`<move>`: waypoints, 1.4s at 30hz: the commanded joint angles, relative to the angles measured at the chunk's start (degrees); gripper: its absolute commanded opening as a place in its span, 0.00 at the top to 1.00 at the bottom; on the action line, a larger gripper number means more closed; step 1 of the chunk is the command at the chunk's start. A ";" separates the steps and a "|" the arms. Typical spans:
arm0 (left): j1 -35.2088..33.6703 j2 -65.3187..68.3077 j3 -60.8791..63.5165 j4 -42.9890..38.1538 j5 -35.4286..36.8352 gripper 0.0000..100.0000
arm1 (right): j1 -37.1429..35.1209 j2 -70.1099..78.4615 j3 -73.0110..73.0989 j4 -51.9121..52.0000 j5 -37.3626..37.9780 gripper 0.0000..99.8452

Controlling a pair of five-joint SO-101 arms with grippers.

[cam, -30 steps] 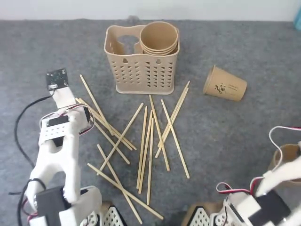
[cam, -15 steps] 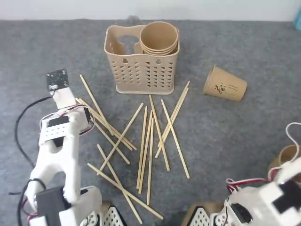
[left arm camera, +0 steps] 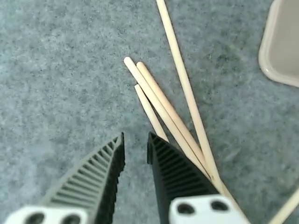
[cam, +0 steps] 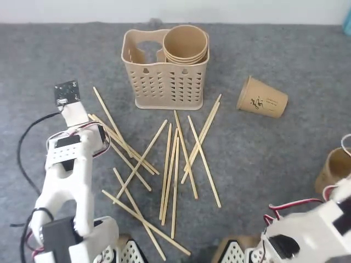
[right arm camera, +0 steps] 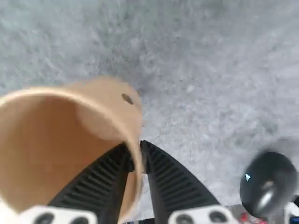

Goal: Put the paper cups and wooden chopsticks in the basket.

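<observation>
My right gripper [right arm camera: 134,145] is pinching the rim of a paper cup [right arm camera: 60,140] at the near right of the grey surface [cam: 274,153]. My left gripper [left arm camera: 135,136] is hanging barely parted and empty over the chopstick ends [left arm camera: 159,100]. Farther out, the wooden chopsticks [cam: 175,164] are lying scattered and a tipped cup [cam: 262,97] is lying on its side. Beyond them the basket [cam: 164,82] is holding stacked cups [cam: 185,43].

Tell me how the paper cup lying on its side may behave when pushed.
The paper cup lies on its side and tapers, so it would probably roll in a curve. Its thin, empty wall looks light and may crush under a firm squeeze.
</observation>
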 commanded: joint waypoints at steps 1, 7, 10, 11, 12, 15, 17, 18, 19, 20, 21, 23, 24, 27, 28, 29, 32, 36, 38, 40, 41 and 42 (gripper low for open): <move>-0.18 -2.90 -0.13 -1.23 -0.53 0.92 | -4.44 -6.11 -7.91 2.24 -5.54 0.99; -0.09 -2.90 -0.13 -1.23 -0.53 0.92 | -15.87 -9.19 -11.96 2.07 -20.31 0.99; 0.00 -2.90 -0.13 -1.23 -0.62 0.92 | -24.22 -11.82 -16.18 1.98 -30.15 0.99; 0.00 -2.90 -0.13 -1.23 -0.62 0.92 | -27.30 -12.79 -17.85 1.98 -33.32 0.99; 0.00 -2.90 -0.13 -1.23 -0.62 0.92 | -30.64 -13.67 -19.52 1.98 -36.48 0.99; 0.00 -2.90 -0.13 -1.23 -0.62 0.92 | -40.75 -14.73 -24.35 1.71 -45.45 0.99; 0.00 -2.90 -0.13 -1.23 -0.62 0.92 | -46.99 -14.46 -27.52 0.40 -49.93 0.99; 0.00 -2.90 -0.13 -1.23 -0.62 0.92 | -49.63 -14.37 -28.75 -0.66 -51.69 0.99; 0.00 -2.90 -0.13 -1.23 -0.62 0.92 | -51.82 -14.37 -29.80 -2.07 -53.10 0.99; 0.00 -2.90 -0.13 -1.23 -0.62 0.92 | -53.76 -14.37 -30.59 -3.74 -54.51 0.99; 0.00 -2.90 -0.13 -1.23 -0.62 0.92 | -55.34 -14.37 -31.12 -5.49 -55.74 0.99; 0.00 -2.90 -0.13 -1.32 -0.62 0.92 | -57.98 -14.37 -31.56 -9.36 -57.67 0.99; 0.00 -2.90 -0.13 -1.32 -0.62 0.92 | -58.95 -14.37 -31.56 -11.47 -58.37 0.99; 0.09 -2.90 -0.22 -1.32 -0.62 0.92 | -61.67 -14.29 -31.47 -16.75 -59.34 0.99; 0.09 -2.90 -0.22 -1.32 -0.62 0.92 | -62.64 -14.29 -31.47 -17.98 -59.34 0.99; 0.09 -2.90 -0.31 -1.41 -0.62 0.92 | -63.69 -14.29 -31.47 -18.86 -59.34 0.99; 0.09 -2.90 -0.31 -1.41 -0.62 0.92 | -66.51 -14.20 -31.38 -21.05 -59.34 0.99; 0.09 -2.90 -0.40 -1.41 -0.62 0.92 | -69.41 -12.00 -31.47 -21.49 -59.34 0.99; 0.09 -2.90 -0.40 -1.41 -0.62 0.92 | -70.29 -10.42 -31.47 -21.58 -59.34 0.99; 0.09 -2.90 -0.40 -1.41 -0.62 0.92 | -70.37 -8.31 -31.47 -22.46 -59.08 0.99; 0.09 -2.90 -0.40 -1.41 -0.62 0.92 | -70.29 -6.99 -31.47 -23.16 -59.08 0.99; 0.09 -2.90 -0.40 -1.41 -0.62 0.92 | -70.11 -5.67 -31.47 -23.69 -58.99 0.99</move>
